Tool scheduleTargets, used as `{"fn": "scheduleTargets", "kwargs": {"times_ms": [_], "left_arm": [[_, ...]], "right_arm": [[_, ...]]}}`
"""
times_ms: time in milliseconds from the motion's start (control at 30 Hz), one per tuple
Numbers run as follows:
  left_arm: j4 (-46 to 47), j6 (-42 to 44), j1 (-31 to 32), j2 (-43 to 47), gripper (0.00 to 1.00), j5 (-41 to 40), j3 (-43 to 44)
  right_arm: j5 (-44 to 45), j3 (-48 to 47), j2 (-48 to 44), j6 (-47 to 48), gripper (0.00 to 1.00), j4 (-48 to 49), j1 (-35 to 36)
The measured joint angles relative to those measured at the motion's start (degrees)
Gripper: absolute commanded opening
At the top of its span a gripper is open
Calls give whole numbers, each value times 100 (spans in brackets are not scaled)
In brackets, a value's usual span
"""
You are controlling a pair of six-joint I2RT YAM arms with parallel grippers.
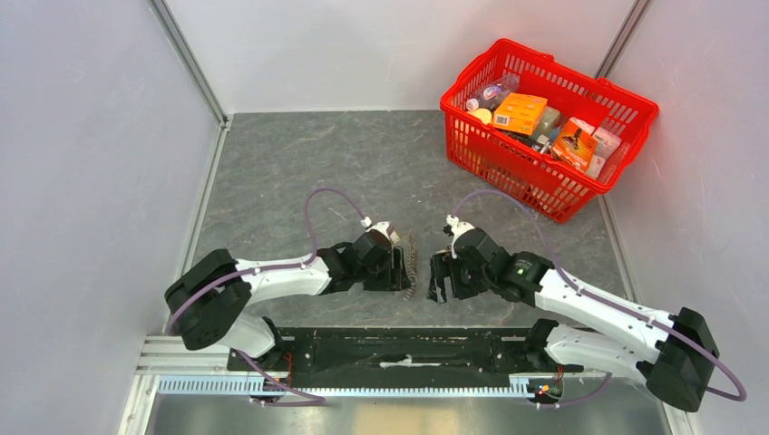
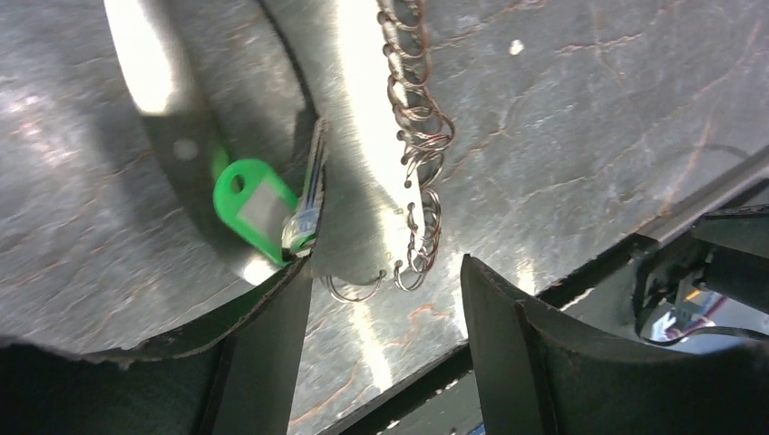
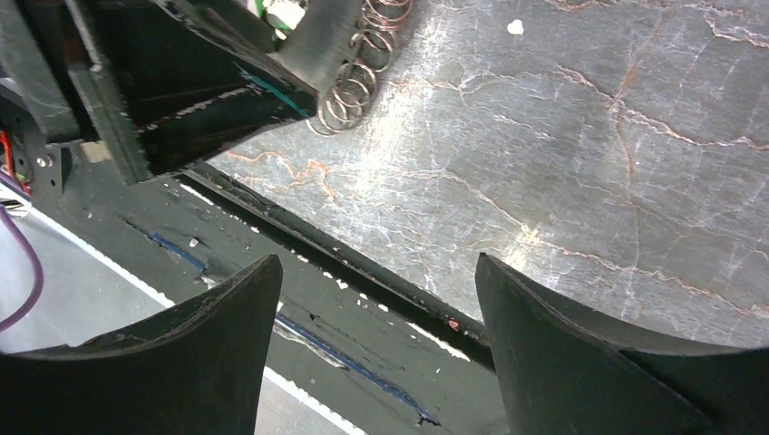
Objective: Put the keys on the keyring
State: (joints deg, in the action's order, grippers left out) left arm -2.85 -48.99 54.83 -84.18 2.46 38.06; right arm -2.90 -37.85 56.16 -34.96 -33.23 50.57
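- Keyring [image 2: 419, 136] and its green tag [image 2: 252, 207] lie at the mouth of the partly open left gripper [image 2: 381, 272], ungripped.
- Right gripper [image 3: 372, 272] hovers beside it, open, empty.
- Likely step: securing the ring; next, close on it.

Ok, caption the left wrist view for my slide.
Open left gripper over a notebook's metal spiral binding, green tag alongside.

The keyring [image 1: 413, 263] lies on the table [image 1: 308, 163] near its front edge, beneath the left gripper [image 1: 399, 268]. The basket [image 1: 519, 172] stands in the table's far right corner.
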Motion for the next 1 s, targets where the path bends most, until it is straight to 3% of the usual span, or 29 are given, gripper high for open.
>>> {"fn": "scheduleTargets", "kwargs": {"times_ms": [433, 733, 1000], "left_arm": [[-1333, 299, -337, 885, 70, -807, -140], [-1792, 483, -815, 1762, 70, -793, -243], [-1867, 494, -815, 1985, 70, -525, -153]], "right_arm": [[140, 0, 282, -26, 85, 116, 229], [610, -26, 293, -103, 85, 105, 282], [1239, -1051, 1314, 9, 80, 111, 284]]}}
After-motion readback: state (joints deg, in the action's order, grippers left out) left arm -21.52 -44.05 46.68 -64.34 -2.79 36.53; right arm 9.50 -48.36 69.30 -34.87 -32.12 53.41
